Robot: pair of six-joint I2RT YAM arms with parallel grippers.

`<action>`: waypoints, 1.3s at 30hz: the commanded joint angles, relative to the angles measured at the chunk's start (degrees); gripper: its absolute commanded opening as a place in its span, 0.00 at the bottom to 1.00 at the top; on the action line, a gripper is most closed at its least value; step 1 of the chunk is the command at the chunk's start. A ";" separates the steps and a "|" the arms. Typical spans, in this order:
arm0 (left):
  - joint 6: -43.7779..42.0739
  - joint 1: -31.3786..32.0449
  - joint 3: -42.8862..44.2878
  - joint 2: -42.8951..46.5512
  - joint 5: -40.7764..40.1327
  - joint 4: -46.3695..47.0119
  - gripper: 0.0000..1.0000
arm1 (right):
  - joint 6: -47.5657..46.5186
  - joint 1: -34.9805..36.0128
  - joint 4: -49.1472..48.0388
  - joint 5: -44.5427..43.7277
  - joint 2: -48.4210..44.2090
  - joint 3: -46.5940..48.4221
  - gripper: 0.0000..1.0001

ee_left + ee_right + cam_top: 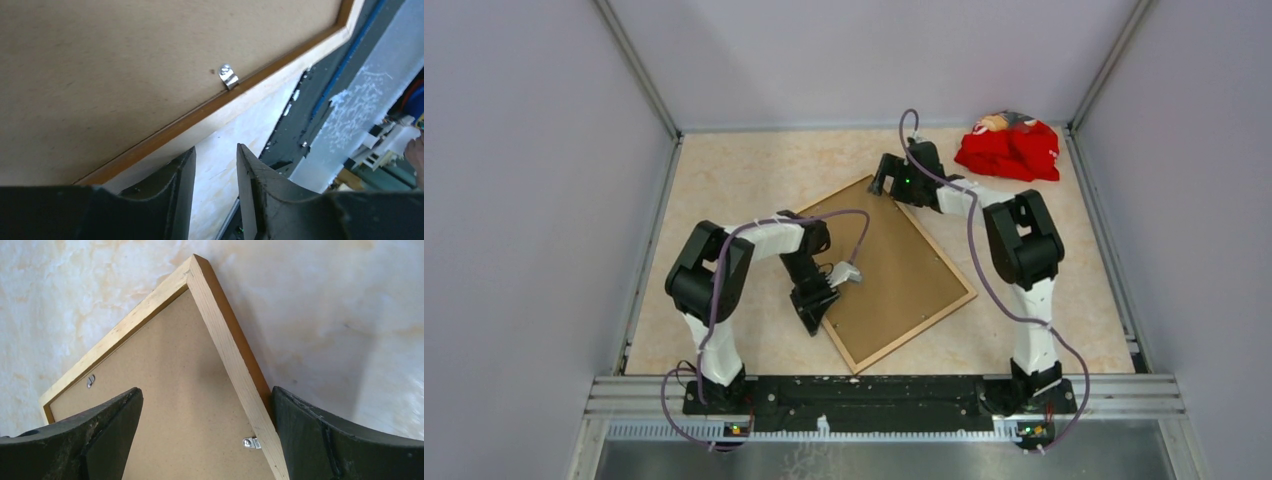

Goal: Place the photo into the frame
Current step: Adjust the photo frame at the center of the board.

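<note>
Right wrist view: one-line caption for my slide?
Open right gripper over a corner of the frame, lying back-up with backing board fitted, on the marbled table.

No text, label, brand or number is legible anywhere. The frame (914, 333) and its backing board (904, 270) are plain. White marks on the red cloth (1009, 150) at the table's (754, 170) far right corner are too small to read.

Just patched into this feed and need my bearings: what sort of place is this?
Most likely a robot test cell, not a home: plain grey panel walls enclose a marble-patterned tabletop, and the left arm and right arm are bolted to a metal rail at its near edge.
</note>
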State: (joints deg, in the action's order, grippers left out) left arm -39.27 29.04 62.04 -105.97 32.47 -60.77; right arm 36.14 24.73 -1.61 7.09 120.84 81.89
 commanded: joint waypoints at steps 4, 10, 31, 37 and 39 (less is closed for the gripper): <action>-5.87 1.21 5.45 -0.39 6.03 0.75 0.49 | -3.99 3.02 11.05 5.72 -1.28 9.32 0.99; -12.68 -7.17 14.23 2.46 6.11 -9.49 0.54 | -3.00 -1.40 15.90 -2.02 -12.49 2.97 0.99; 12.09 -35.09 45.21 -23.64 5.13 7.60 0.30 | 13.85 1.05 35.26 1.97 -72.55 -50.11 0.99; 10.23 -34.95 40.33 -24.00 6.19 7.76 0.29 | 16.72 1.24 32.01 6.32 -72.58 -54.10 0.99; 9.00 -34.99 37.65 -22.93 6.80 7.49 0.29 | 17.36 1.28 29.50 6.84 -70.47 -54.69 0.99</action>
State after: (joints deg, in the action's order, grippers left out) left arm -28.80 -6.00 103.72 -130.15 37.28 -53.56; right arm 50.30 25.39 32.03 10.87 47.35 28.77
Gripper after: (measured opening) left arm 0.294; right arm 0.985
